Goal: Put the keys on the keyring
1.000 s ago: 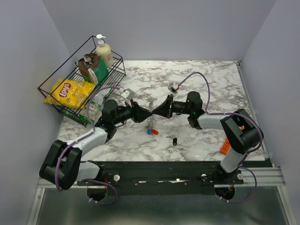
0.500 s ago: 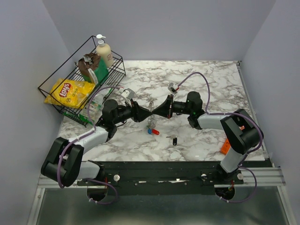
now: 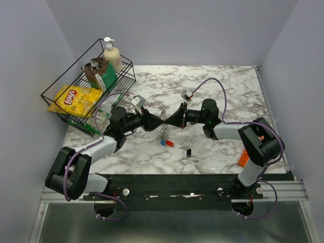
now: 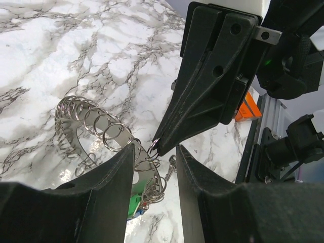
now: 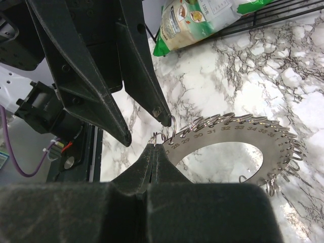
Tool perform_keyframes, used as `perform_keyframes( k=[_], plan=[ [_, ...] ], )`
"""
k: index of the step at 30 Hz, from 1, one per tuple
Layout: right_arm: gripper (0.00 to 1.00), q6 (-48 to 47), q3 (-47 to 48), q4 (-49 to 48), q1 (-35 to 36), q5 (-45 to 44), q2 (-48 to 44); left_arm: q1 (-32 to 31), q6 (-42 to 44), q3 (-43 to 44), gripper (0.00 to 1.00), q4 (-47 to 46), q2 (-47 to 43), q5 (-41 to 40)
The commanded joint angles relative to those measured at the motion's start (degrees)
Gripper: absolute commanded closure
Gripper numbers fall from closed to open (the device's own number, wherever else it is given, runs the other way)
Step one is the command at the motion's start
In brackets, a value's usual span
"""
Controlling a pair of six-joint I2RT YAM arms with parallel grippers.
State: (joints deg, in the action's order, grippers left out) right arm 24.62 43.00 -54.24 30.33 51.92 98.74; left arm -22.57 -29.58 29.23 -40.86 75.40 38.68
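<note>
A robotics lab cell is showing: plain walls [image 3: 30,61] are enclosing a marble-patterned table [image 3: 233,86], and an aluminium rail [image 3: 281,191] is running along the lower frame.

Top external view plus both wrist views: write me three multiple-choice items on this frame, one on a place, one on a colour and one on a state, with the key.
1. Where does the black key lie?
A on a plate
B on the table
C in a drawer

2. What colours are the two keys lying together just below the keyring in the top view?
A yellow and white
B pink and purple
C blue and red

3. How do the right fingers stand?
A shut on a small ring at the keyring's rim
B wide apart
C out of view

Key:
1 B, it lies on bare marble.
2 C, both heads stand out against the marble.
3 A, the right wrist view shows the tips pinched on that ring.
</note>
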Motion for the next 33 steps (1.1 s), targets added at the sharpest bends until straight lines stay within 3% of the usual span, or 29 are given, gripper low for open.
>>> perform_keyframes(
  k=[1, 17, 30, 33],
  plan=[
    [0.99, -0.72, 0.41, -1.84, 0.26, 1.60, -1.79, 0.77, 2.78, 1.53, 0.53, 0.34, -0.78, 1.93],
    [0.99, -0.98, -0.02, -3.86, 0.17, 5.03, -2.59, 1.03, 3.48, 3.99, 0.60, -0.98, 3.27, 11.94],
    [0.99, -0.45, -1.69, -6.40, -0.44, 5.38, -3.47, 1.65, 5.50, 3.64, 0.69, 1.49, 1.86, 11.60],
    [0.99, -0.28, -1.96, -6.84, -0.53, 5.47, -3.73, 2.09, 4.72, 3.20, 0.74, 0.26, 1.86, 12.04]
  ],
)
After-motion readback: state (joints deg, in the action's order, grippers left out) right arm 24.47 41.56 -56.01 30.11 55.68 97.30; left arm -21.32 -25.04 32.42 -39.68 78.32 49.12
